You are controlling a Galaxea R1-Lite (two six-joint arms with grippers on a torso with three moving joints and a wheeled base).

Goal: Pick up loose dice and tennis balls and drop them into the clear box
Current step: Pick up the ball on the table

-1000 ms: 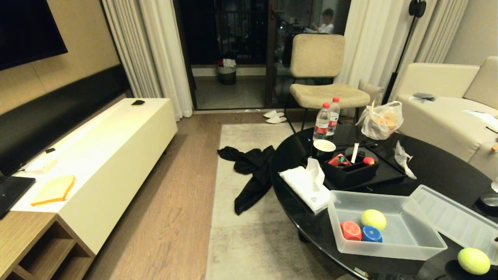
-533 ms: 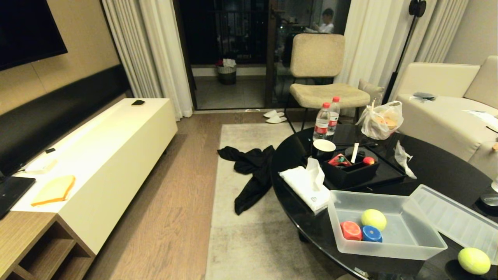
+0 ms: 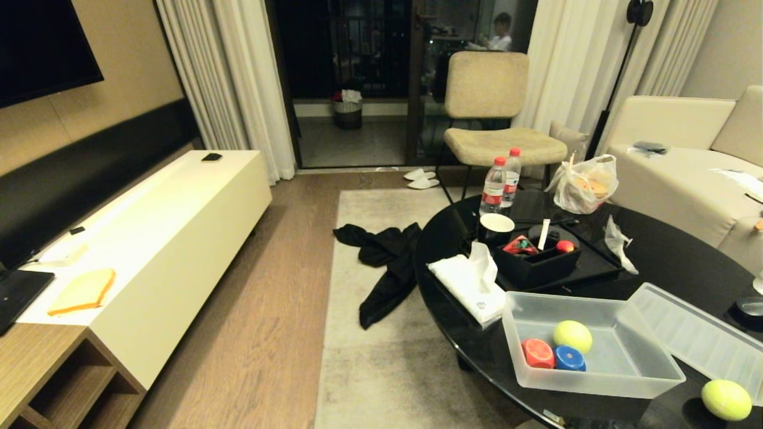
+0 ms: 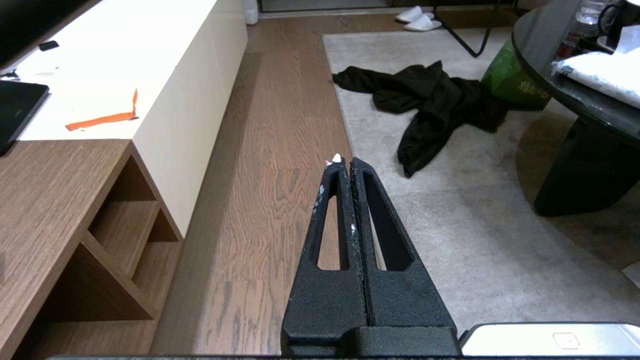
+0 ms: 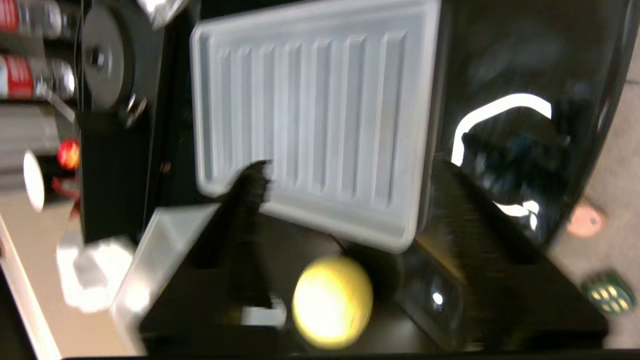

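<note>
Jaws on my right gripper (image 5: 345, 185) stand apart with nothing between them, hanging over the black round table (image 3: 673, 256) above the ribbed lid (image 5: 310, 120) and a loose tennis ball (image 5: 332, 300); the right wrist view is smeared, so I cannot tell how near the fingers (image 5: 250, 200) are to the ball. From the head camera that tennis ball (image 3: 725, 400) sits on the table near its front edge, just beside the lid (image 3: 697, 336) and apart from the clear box (image 3: 596, 381). The box stands toward the table's front-left edge with its lid lying flat against its right side. Inside the box I see a second tennis ball (image 3: 573, 336), a red die (image 3: 537, 353) and a blue die (image 3: 570, 358), the two dice touching each other in the front-left part of the box. A green die with yellow pips (image 5: 609, 292) lies on the floor past the table's edge, seen only from the right wrist. My left gripper (image 4: 345, 165) is parked away from the table, its jaws pressed together and empty, pointing over the wood floor (image 4: 280, 150) beside the rug (image 4: 450, 210). A black garment (image 3: 387, 262) lies on the rug at the table's left edge, a tissue pack (image 3: 468, 283) and a black tray (image 3: 536, 262) sit behind the box, and a person is reflected in the glass door at the back.
</note>
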